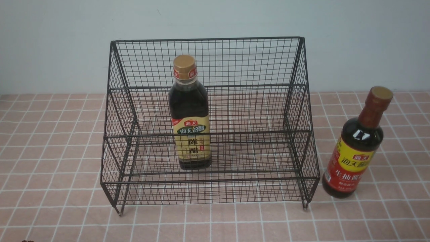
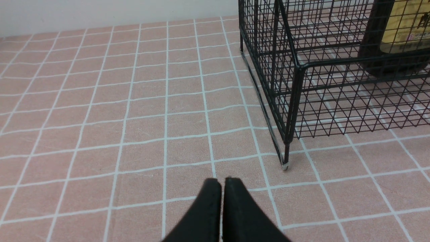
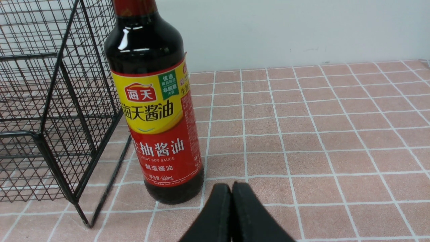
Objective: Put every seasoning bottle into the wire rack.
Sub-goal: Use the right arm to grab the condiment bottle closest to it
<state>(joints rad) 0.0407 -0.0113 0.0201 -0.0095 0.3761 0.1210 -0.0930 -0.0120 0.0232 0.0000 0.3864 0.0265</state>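
The black wire rack (image 1: 235, 60) stands mid-table. The squarish bottle with gold cap and tan label (image 1: 189, 114) stands upright inside it on the lower tier, left of centre; its base shows in the left wrist view (image 2: 389, 57). The round long-necked bottle with red-yellow label (image 1: 357, 148) stands upright on the table just right of the rack, outside it. My left gripper (image 2: 221, 181) is shut and empty, well above the table near the rack's front left foot (image 2: 285, 164). My right gripper (image 3: 231, 186) is shut and empty, close beside the round bottle (image 3: 154, 111). Neither gripper shows in the front view.
The table wears a pink cloth with a white grid (image 1: 50, 151). A pale wall (image 1: 50, 43) rises close behind the rack. The rack's right front corner (image 3: 43, 144) stands just beside the round bottle.
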